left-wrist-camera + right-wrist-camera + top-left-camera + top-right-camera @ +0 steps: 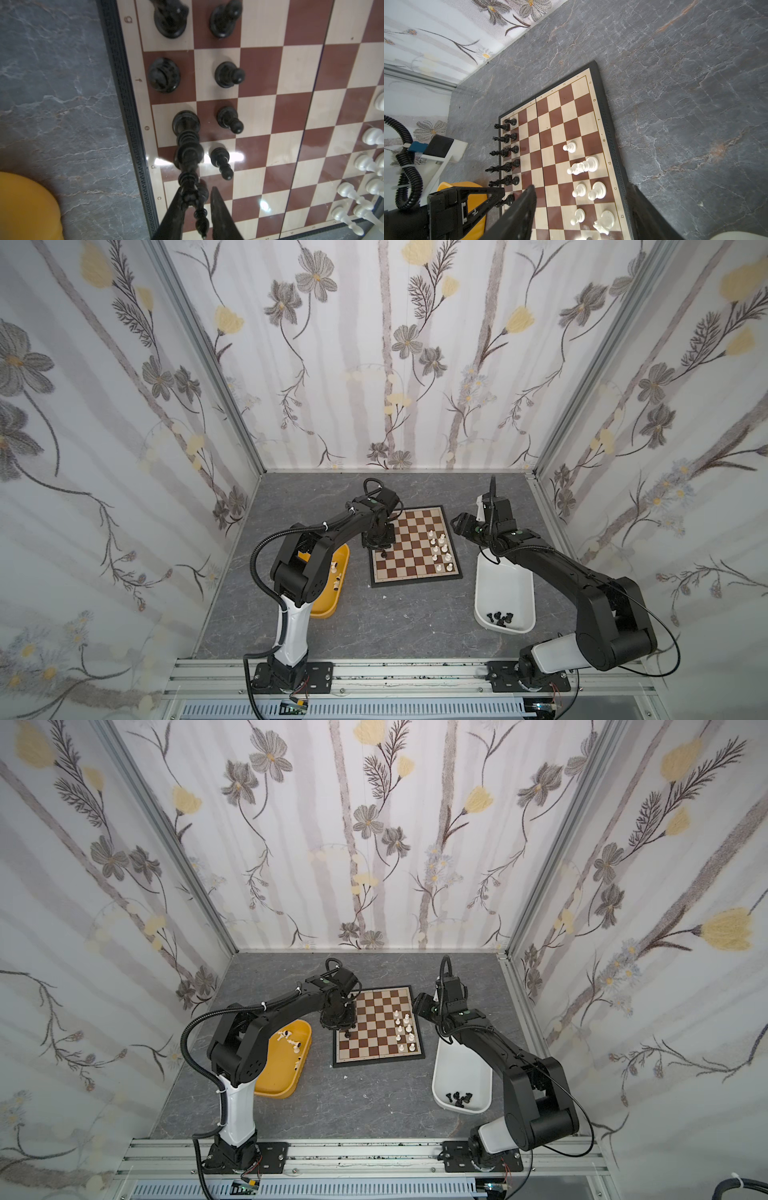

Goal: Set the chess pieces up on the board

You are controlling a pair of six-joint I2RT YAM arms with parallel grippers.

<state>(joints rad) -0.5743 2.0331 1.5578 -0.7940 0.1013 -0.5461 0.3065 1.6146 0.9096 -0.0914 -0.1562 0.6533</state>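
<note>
The step in hand looked like seating a tall black piece [200, 216] on the back-row square by the letter c. Doing it well meant keeping it upright and centred, clear of the tall neighbour [189, 153] just beside it. The left pincer [197, 193] stood with its jaws narrowly apart on either side of that piece; whether they pinched it I could not tell. Any withdrawal should go straight up, since such light, glossy men would probably tip at a nudge. The right pincer [581, 186] hung wide open and empty over the white side. The board [301, 68] lay flat on the middle of the desk [415, 622], between a yellow tub [326, 605] and a white tub [498, 585]. It had shiny brown and cream squares, a pale lettered border and a thin black patterned rim. The chess pieces [228, 74] were tiny turned plastic: the black in two rows along the left arm's edge, the white ones [579, 190] in a gappy double row opposite, more lying in both tubs.
</note>
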